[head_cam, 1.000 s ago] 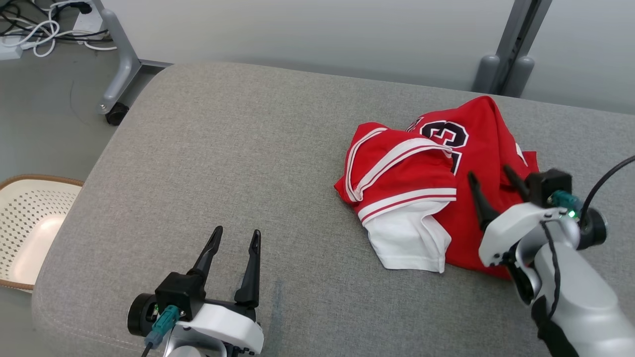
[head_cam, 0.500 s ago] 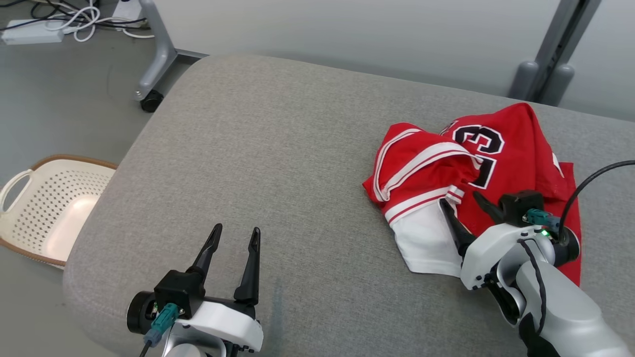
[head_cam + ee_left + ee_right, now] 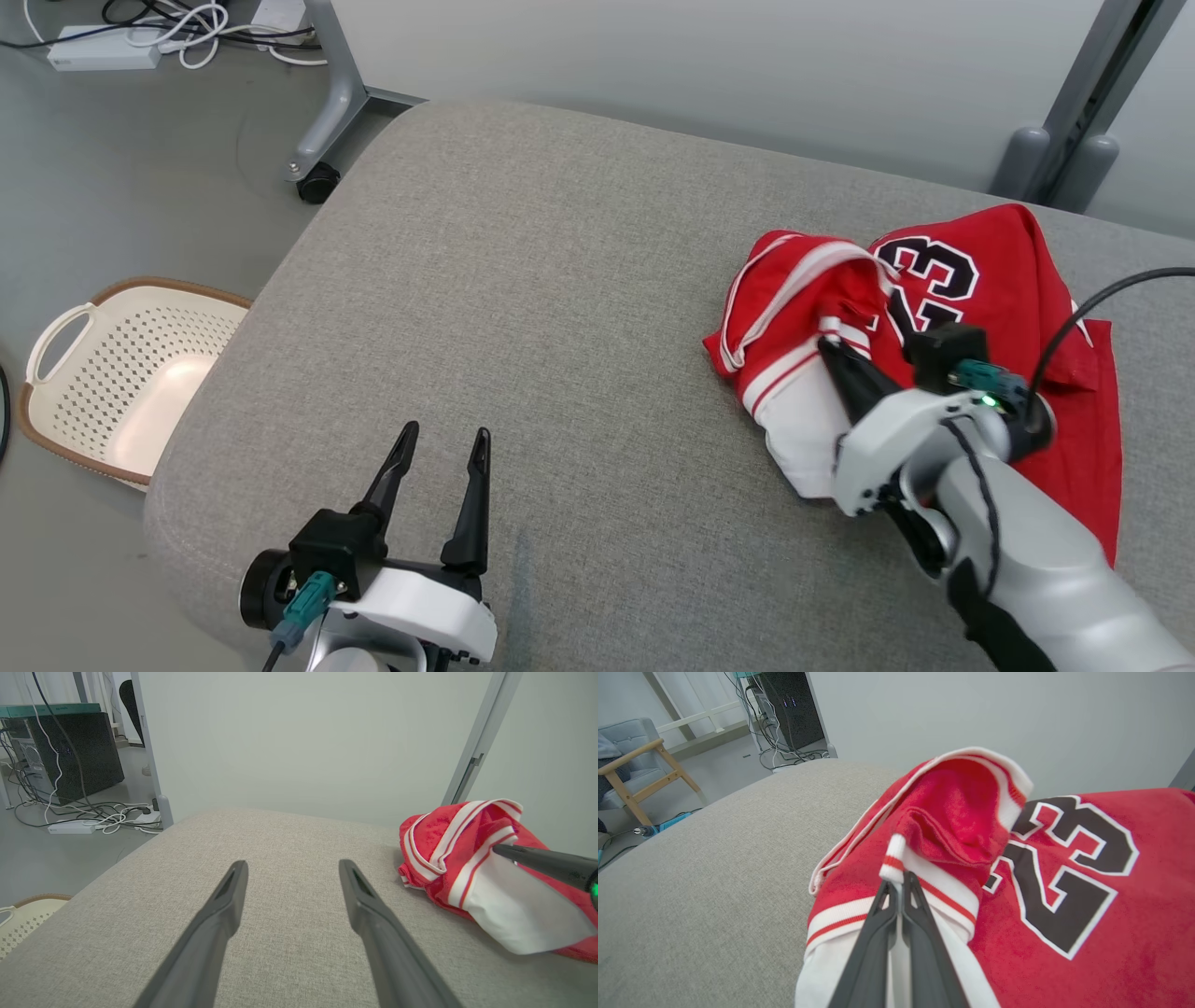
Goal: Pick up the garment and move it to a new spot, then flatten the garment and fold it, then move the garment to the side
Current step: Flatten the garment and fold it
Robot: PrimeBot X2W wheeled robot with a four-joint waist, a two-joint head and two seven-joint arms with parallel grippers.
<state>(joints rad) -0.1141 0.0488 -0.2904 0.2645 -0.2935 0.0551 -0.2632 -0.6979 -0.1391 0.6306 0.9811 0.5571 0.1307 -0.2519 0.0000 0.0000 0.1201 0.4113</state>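
Your right gripper (image 3: 826,350) at 3 o'clock, apart a second ago, now clamps the garment (image 3: 1018,308) by its striped hem; left gripper (image 3: 443,443) stays apart at 7 o'clock.

basket (image 3: 159,327): floor, beside grey cushion (image 3: 523,280) | power strip (image 3: 101,59): floor, with white cables (image 3: 201,19) | wooden chair (image 3: 635,753): background

Your left gripper (image 3: 446,431), lower left of the head view: two long dark tapering fingers (image 3: 471,504), black block (image 3: 336,546), white housing (image 3: 420,616), teal plug (image 3: 308,597). Your right gripper (image 3: 826,347), lower right, is built alike and adds a glowing green light (image 3: 988,401), thick black cable (image 3: 1092,308), pale grey forearm (image 3: 1036,560).
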